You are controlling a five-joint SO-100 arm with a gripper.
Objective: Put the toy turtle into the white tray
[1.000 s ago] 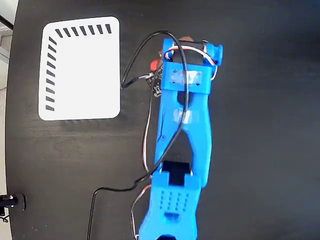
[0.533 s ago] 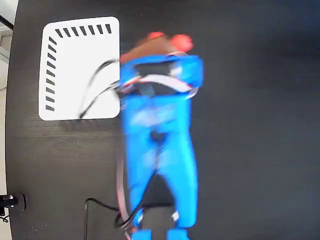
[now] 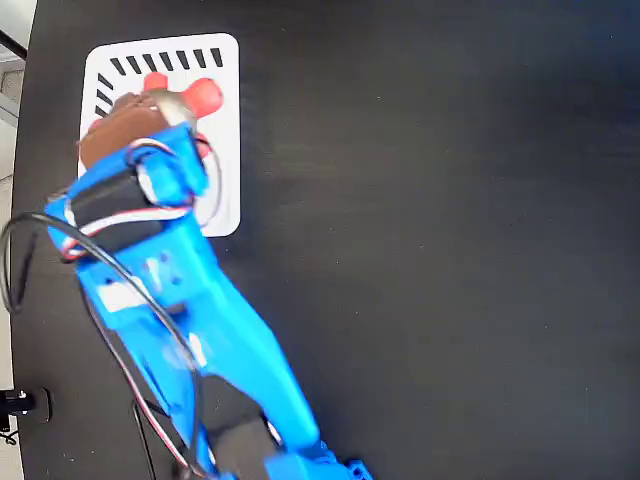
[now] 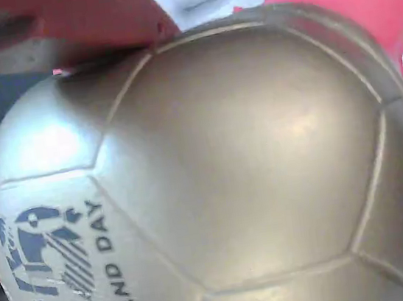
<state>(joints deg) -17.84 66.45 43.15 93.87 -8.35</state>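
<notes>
One blue arm (image 3: 190, 320) reaches from the bottom of the black surface (image 3: 450, 250) up to its left side, carrying the turtle (image 3: 150, 105) above the white tray (image 3: 225, 190), presumably so it can be let go inside the rim. Its hand (image 3: 135, 135) appears clamped on the turtle, though the fingers are hidden. Red head and flippers jut past the hand toward the slotted edge. The wrist view is filled by the golden shell (image 4: 212, 171), pressed close beneath the camera.
</notes>
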